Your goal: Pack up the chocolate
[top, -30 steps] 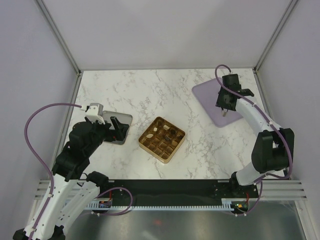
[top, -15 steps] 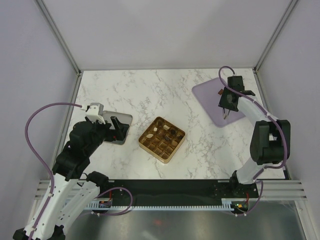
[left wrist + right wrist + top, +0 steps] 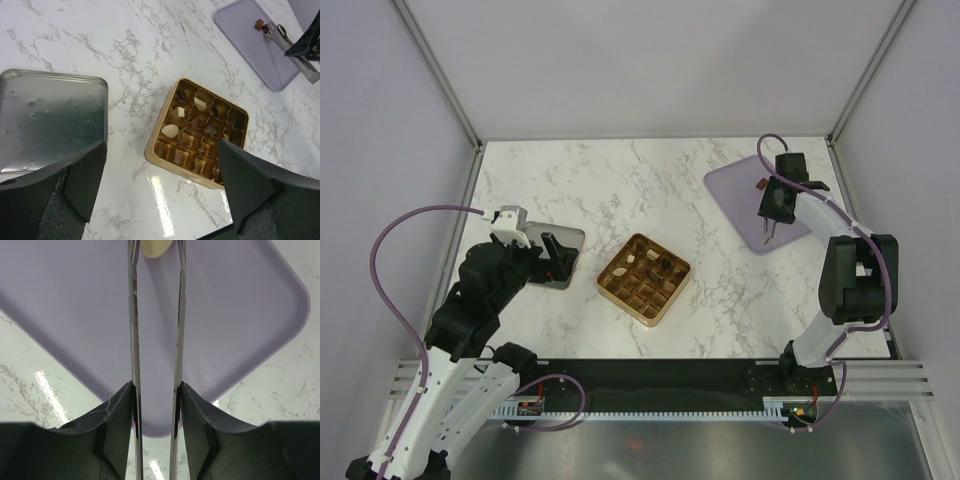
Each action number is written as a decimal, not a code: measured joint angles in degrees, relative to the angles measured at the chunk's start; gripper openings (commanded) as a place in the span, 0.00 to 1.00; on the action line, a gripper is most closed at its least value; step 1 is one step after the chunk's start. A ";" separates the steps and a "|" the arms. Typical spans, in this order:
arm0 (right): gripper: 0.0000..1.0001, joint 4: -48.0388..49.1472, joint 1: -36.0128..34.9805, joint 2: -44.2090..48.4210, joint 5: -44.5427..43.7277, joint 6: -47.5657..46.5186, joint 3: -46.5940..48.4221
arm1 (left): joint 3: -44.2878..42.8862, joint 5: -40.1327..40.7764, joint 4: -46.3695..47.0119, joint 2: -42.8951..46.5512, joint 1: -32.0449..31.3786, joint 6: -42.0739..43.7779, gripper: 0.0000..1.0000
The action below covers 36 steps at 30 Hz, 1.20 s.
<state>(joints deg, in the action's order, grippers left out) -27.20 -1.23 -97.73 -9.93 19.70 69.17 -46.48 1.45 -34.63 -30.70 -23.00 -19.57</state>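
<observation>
Cream rounded chocolate in slim steel right claw

Pale lilac walls box in a white, grey-veined marble table — glossy, with glare patches.

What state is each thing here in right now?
Gold grid tray: uncovered, partly filled.
Silver lid: off, lying flat.
Brown chocolate: loose on purple tray.
Cream chocolate: between right claw's tongs.
Right claw: around cream chocolate, grip unclear.
Left claw: open, empty.
</observation>
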 measured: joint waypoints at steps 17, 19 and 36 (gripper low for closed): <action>0.39 -4.37 -0.46 8.72 4.70 0.02 -1.70 | 0.00 -0.02 0.00 0.00 0.00 0.00 1.00; 0.38 -5.22 -1.16 10.23 5.09 0.02 -2.16 | 0.00 -0.02 0.00 0.00 0.00 0.00 1.00; 0.38 -7.98 -35.39 21.99 12.07 1.03 -4.90 | 0.00 0.00 0.00 0.00 0.00 0.00 1.00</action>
<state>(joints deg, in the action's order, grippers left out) -35.18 -36.62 -75.75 2.13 20.73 64.27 -46.48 1.45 -34.63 -30.70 -23.00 -19.57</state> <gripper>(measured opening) 0.384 0.993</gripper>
